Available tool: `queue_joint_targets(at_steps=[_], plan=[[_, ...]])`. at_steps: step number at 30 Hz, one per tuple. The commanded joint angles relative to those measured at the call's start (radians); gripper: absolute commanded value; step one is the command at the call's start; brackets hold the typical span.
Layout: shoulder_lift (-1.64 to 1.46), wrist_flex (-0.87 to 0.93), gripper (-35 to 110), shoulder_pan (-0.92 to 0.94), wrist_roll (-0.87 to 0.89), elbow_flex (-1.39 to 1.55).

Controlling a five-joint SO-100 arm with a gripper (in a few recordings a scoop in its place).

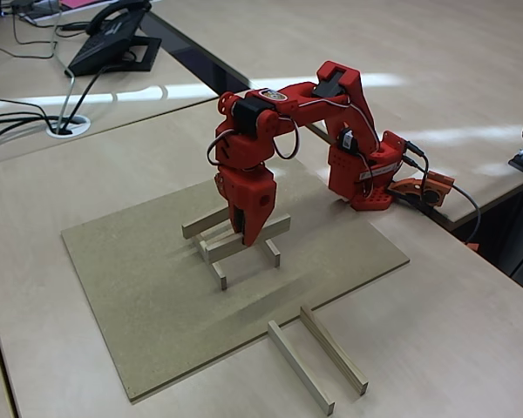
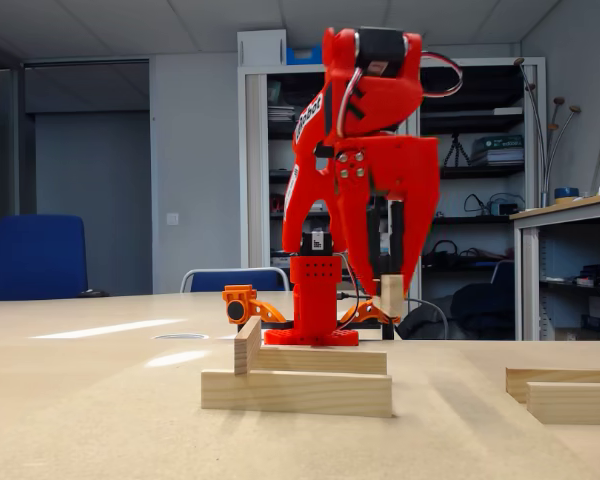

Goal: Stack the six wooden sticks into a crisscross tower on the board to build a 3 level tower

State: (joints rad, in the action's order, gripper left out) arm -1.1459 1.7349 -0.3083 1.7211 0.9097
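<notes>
Nearest the lens, two spare pale rectangular-section wooden sticks (image 1: 318, 361) lie on the table off the speckled brown fibreboard sheet (image 1: 139, 287), while a fourth stick (image 2: 391, 296), clamped in the red two-finger hand (image 2: 380, 270), is best lowered level and parallel to the lone second-level stick (image 2: 247, 346) before release.

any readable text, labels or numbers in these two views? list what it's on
Nothing can be quoted with confidence.
White lettering runs along the red arm in a fixed view: too blurred to read.
White sticker on the arm's base: too small to read.
Desk phone: no legible markings.
Sticks and board: no print.
</notes>
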Motion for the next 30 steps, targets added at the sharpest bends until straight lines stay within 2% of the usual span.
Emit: queue_joint_targets(at_steps=[1,11,30], plan=[[-0.014,0.008,0,0.018,-0.017,0.002],[0.031,0.017,0,0.066,-0.083,-0.003],[0.092,-0.021,0,0.043,-0.055,-0.012]])
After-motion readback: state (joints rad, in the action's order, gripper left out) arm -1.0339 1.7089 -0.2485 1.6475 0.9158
